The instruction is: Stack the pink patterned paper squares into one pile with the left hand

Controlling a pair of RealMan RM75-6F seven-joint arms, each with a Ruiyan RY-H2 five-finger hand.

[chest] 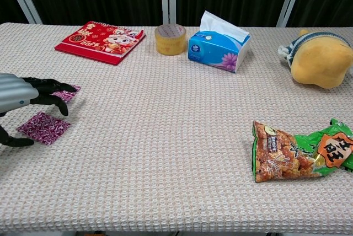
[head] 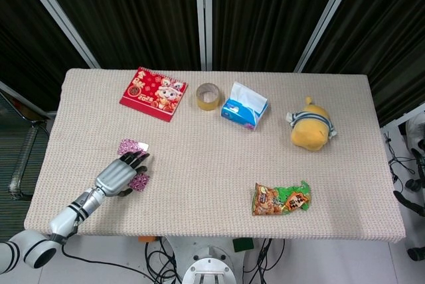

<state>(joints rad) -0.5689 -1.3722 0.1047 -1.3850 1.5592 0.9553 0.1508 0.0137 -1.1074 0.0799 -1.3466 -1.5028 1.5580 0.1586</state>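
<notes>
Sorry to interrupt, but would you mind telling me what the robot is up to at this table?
The left hand is down at the cloth with fingers spread over two pink patterned paper squares near the table's left edge. The nearer square and the farther square lie apart, not yet stacked, and the hand holds neither. The right hand is only partly in view.

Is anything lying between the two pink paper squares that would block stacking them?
Nothing visible does. The near pink square and the far pink square lie apart on bare table cloth, with only the left hand above them.
</notes>
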